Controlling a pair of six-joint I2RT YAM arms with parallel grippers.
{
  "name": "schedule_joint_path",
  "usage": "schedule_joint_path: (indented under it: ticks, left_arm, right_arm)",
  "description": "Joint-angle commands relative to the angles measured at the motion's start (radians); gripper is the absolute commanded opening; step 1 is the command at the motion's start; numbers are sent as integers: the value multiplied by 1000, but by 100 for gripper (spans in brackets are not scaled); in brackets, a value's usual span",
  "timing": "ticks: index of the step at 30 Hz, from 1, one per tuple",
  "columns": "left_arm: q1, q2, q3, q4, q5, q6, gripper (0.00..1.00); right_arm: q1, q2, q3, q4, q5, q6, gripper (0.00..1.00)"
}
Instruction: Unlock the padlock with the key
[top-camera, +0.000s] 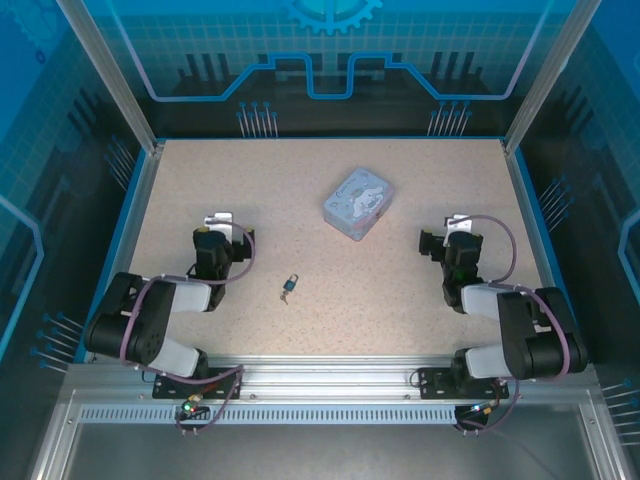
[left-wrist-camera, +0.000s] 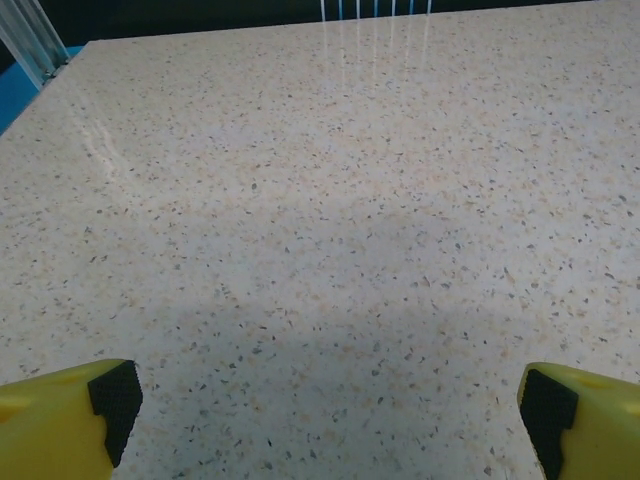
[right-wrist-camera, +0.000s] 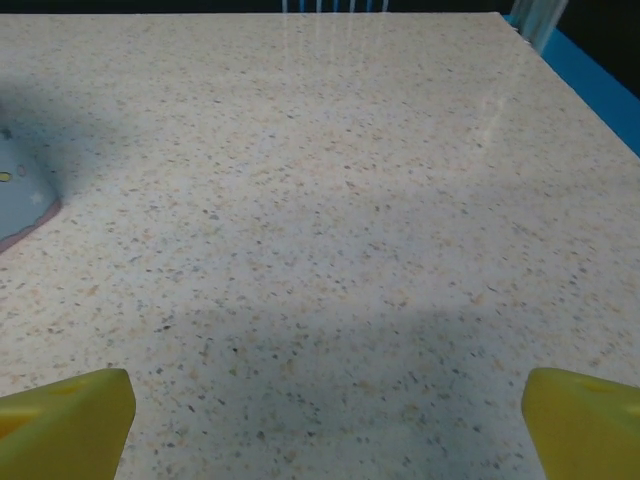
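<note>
The tiny dark padlock (top-camera: 292, 283) lies on the speckled table near the front middle, between the two arms. A thin brassy-silvery bit, the key (top-camera: 285, 296), lies right at its near-left end; whether it touches the padlock is too small to tell. My left gripper (top-camera: 217, 221) rests to the padlock's left and slightly behind it, open, its yellow fingertips (left-wrist-camera: 70, 425) wide apart over bare table. My right gripper (top-camera: 456, 226) sits well to the right, also open with nothing between its fingertips (right-wrist-camera: 585, 425).
A pale blue-grey rectangular tin (top-camera: 358, 202) stands behind the padlock toward the middle right; its corner shows at the left edge of the right wrist view (right-wrist-camera: 20, 195). Blue walls and aluminium posts ring the table (top-camera: 300, 170).
</note>
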Motion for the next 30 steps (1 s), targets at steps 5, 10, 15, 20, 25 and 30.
schedule_joint_path:
  ticks: [5,10,15,20,25,30]
  left_arm:
    - [73,71,2,172,207,3,99]
    - [132,70,58,64,256,-60,99]
    - [131,70,57,65,256,-58,99]
    - [132,70,58,65,256,-60,99]
    - [132,71,59,61,256,-60,99]
    - [132,71,59,60,256,-60,99]
  right_arm:
    - [-4,125,68,144,-115,-78,100]
    - [9,111,85,81,-92,-79,100]
    - [20,112,92,74,-88,-90,100]
    - [18,110,93,71,-91,-89,100]
    - [-8,112,106,44,-194,-101,100]
    - [-15,112,105,45,-234,-109,100]
